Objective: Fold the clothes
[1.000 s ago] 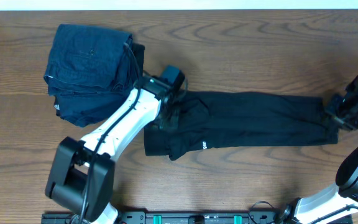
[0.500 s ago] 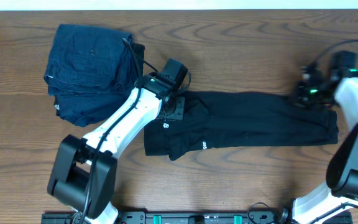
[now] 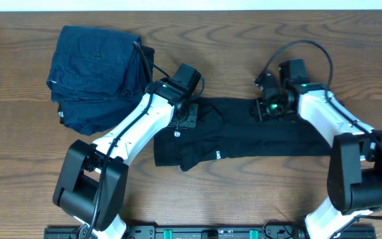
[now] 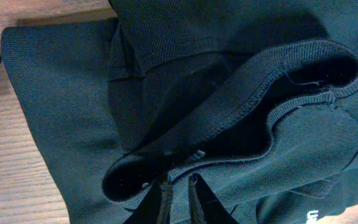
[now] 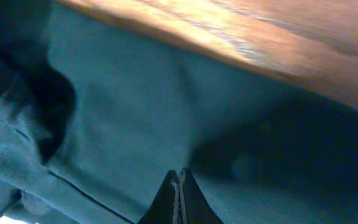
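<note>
A: While both arms are over the cloth, where does the black T-shirt (image 3: pixel 244 136) lie?

B: Just beside the dark blue folded stack (image 3: pixel 95 70), stretched in a long band away from it across the worktop (image 3: pixel 257 60); its collar (image 4: pixel 278 87) is at the end nearest the stack, and the left arm hides whether shirt and stack touch.

A: And the pincers?

B: The left pincer (image 4: pixel 179 183) is narrow, its tips empty above the ribbed rim of the collar, at the end near the stack; the right pincer (image 3: pixel 264 109) is pressed shut farther from the stack, about halfway along the band on one long edge; cloth fills its view, yet whether a layer is caught between the tips I cannot tell.

A: What is the step, by your reckoning?

B: I judge it a lengthwise fold, the end far from the stack to go over toward the stack end; the left side is to serve as anchor.

A: How to do it well?

B: Pin the collar steady so the band cannot slide toward the stack; carry the far end low and level, corners square to the long edges; lay it short of the collar, not over the left pincer; let go only once the cloth lies flat, since soft fabric probably drags and bunches; a wrinkle near the small white logo (image 3: pixel 217 155) would be trapped inside the fold.
</note>
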`<control>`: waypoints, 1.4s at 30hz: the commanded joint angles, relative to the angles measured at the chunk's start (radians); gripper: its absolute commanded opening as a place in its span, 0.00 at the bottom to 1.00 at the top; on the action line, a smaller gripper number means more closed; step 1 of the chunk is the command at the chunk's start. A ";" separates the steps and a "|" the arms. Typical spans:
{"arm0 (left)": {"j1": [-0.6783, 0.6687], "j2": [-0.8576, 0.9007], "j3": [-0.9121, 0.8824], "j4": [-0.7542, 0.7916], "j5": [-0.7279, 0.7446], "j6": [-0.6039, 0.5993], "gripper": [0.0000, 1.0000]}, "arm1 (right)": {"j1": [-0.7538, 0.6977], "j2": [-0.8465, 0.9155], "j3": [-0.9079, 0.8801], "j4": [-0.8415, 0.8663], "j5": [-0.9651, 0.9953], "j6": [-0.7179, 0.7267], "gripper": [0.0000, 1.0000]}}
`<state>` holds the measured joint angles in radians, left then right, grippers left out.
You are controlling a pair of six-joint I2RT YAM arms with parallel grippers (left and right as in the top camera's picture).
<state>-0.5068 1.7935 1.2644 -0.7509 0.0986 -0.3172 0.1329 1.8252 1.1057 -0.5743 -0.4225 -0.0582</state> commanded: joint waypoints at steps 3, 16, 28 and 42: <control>-0.003 0.010 -0.005 0.000 -0.002 0.001 0.13 | 0.061 -0.005 -0.005 -0.018 0.060 0.060 0.01; -0.003 0.010 -0.005 -0.002 -0.002 0.001 0.13 | 0.101 -0.005 -0.051 -0.014 0.060 0.076 0.01; -0.003 0.010 -0.005 -0.003 -0.002 0.001 0.13 | 0.082 -0.014 -0.031 -0.106 -0.081 0.106 0.01; -0.003 0.010 -0.005 -0.002 -0.002 0.001 0.13 | 0.061 -0.028 -0.008 -0.201 -0.012 0.079 0.01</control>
<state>-0.5068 1.7935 1.2644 -0.7513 0.0986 -0.3172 0.2039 1.8210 1.0771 -0.7925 -0.4419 0.0399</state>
